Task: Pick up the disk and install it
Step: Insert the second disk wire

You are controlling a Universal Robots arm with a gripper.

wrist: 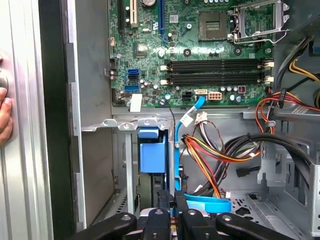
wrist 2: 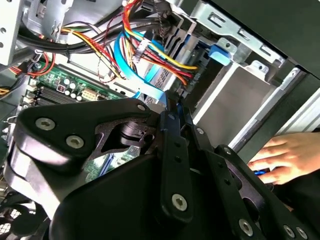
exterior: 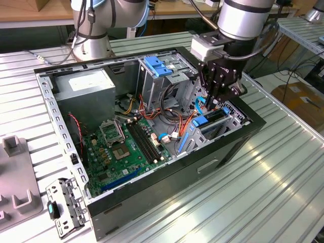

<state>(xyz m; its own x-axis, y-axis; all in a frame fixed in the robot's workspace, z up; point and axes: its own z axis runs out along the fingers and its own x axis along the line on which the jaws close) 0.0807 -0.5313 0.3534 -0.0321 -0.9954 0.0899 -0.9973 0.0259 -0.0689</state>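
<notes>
Disk [exterior: 208,120] sits in drive bay at computer case [exterior: 152,202] front corner, blue tab up. Hand [exterior: 216,91] just above it, fingers drawn close together, apparently gripping nothing. Best kept square over tab, clear of blue cable [wrist: 186,120]. First wrist view shows disk's tab below fingers; second wrist view shows person's hand [wrist 2: 285,157] on case edge.

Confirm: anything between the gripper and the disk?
Partly. A thin blue cable runs down beside the disk and curls across right at the gripper. The orange and yellow wires lie off to the side.
</notes>
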